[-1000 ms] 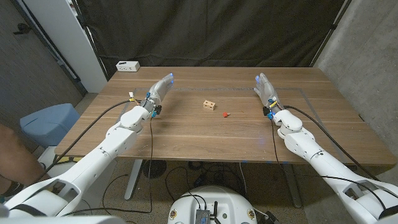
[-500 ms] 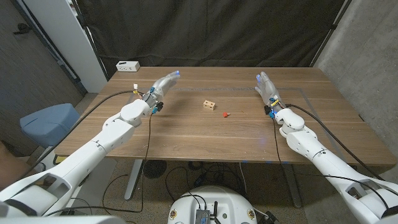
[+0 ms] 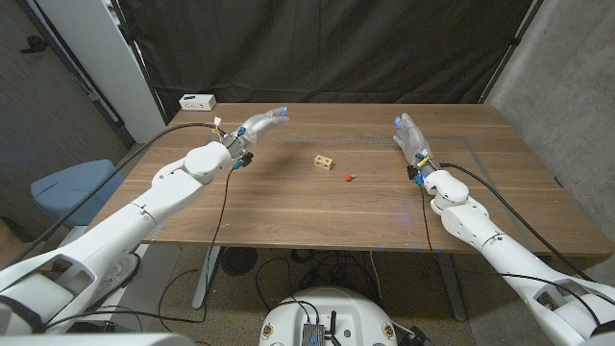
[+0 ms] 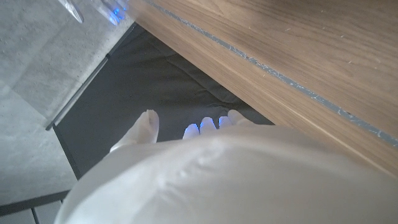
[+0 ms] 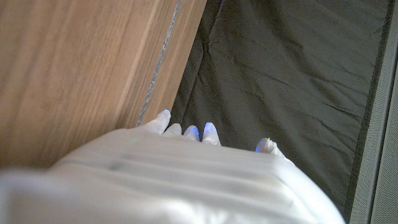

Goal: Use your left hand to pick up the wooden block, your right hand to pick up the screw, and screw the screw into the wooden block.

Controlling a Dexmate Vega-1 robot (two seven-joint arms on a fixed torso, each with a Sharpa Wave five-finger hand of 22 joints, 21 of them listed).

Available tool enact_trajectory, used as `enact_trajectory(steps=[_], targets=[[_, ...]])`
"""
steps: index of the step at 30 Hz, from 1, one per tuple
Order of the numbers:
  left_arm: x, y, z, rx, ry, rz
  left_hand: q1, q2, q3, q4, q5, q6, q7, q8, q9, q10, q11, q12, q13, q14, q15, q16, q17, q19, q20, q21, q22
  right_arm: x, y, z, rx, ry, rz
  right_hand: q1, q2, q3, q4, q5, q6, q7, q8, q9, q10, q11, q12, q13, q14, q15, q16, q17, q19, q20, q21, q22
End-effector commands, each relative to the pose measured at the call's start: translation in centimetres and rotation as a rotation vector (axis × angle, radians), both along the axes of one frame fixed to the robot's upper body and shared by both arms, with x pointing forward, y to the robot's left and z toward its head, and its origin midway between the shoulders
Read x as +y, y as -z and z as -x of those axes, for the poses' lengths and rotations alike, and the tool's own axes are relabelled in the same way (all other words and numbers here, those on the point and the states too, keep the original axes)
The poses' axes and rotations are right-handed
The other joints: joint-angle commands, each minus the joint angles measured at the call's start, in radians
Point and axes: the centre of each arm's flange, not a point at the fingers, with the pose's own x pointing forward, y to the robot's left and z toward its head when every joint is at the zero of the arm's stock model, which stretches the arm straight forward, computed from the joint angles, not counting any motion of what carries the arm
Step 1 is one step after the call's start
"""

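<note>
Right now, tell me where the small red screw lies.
In the head view the small red screw lies on the wooden table near its middle, just right of the small wooden block, apart from both hands.

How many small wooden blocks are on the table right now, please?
1. The small light wooden block with holes lies near the middle of the wooden table, just left of the small red screw. Nothing visibly hides another.
</note>
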Motion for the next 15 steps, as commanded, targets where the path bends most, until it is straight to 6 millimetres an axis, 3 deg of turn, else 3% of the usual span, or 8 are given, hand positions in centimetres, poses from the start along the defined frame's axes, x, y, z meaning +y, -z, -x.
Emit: enact_trajectory(steps=[1,15], targets=[[-0.4,-2.2,1.2,-0.029,-0.040,-0.213,0.022,-0.009,0.003,-0.022,0.004,0.004,-0.013,0.009,0.003,0.004,-0.025,0.008,0.003,-0.018,-0.001,0.001,0.002,-0.014,0.001,0.000,0.002,0.2,0.3,0.1,-0.007,0.004,-0.001,0.012,-0.003,0.001,-0.005,0.006,0.002,-0.003,0.005,0.004,0.007,-0.002,0.007,0.002,-0.011,0.003,0.005,0.001,0.004,0.001,0.010,0.005],[-2.7,-4.7,2.0,-0.072,-0.127,-0.513,0.052,-0.047,-0.006,-0.059,-0.001,0.036,-0.024,0.020,0.004,0.023,-0.039,0.013,0.004,-0.038,-0.008,0.002,0.003,-0.026,0.017,0.000,0.002,0.5,0.2,0.3,-0.021,-0.002,0.005,0.014,-0.005,0.002,-0.007,0.008,0.008,-0.007,0.005,0.004,0.005,-0.004,0.007,0.002,-0.012,0.004,0.005,0.000,0.006,0.003,0.010,0.005]])
